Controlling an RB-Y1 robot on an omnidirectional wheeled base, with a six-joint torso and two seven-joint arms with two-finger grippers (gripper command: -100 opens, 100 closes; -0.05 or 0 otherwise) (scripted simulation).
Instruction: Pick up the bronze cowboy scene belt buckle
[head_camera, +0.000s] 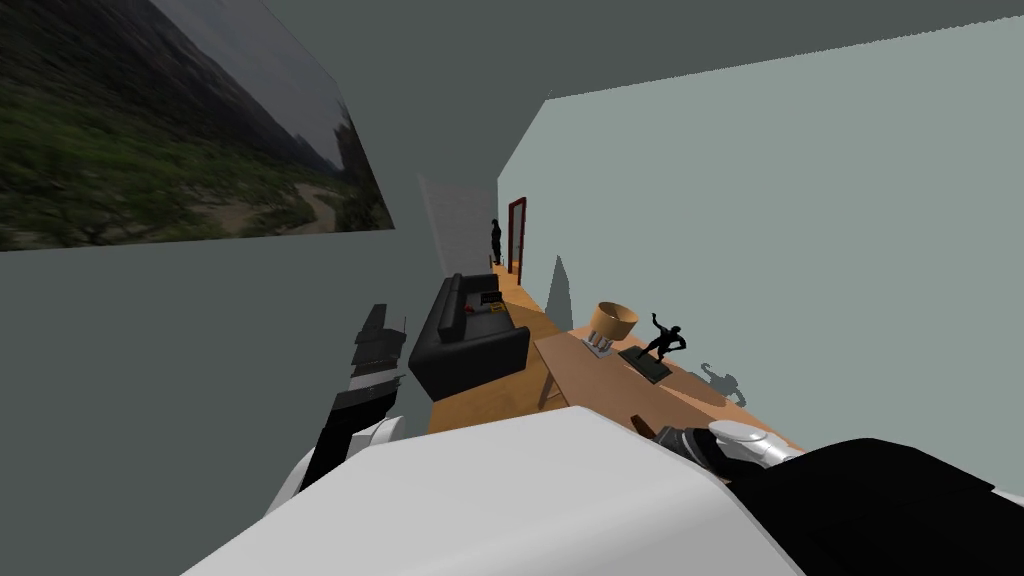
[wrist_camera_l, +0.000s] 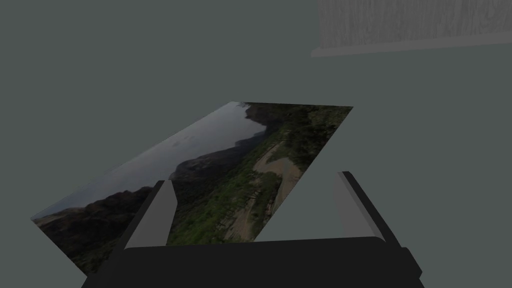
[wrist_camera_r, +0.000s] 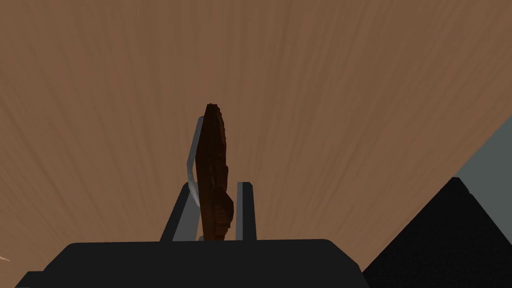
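The belt buckle (wrist_camera_r: 212, 160) is a dark brown, thin piece seen edge on, standing up between the two fingers of my right gripper (wrist_camera_r: 216, 186), which is shut on its lower part. Behind it is the brown wooden top of a long table (wrist_camera_r: 350, 100). In the head view the right gripper (head_camera: 650, 428) is low over the near end of that table (head_camera: 600, 385). My left gripper (wrist_camera_l: 255, 178) is open and holds nothing. It is raised at my left side (head_camera: 380, 325), near the grey wall.
Farther along the table stand a black figure statue (head_camera: 662, 343) on a dark base and a tan lamp (head_camera: 610, 325). A black sofa (head_camera: 465, 345) sits on the wooden floor beyond. A black shape (wrist_camera_r: 450, 235) shows past the edge of the table beside the right gripper.
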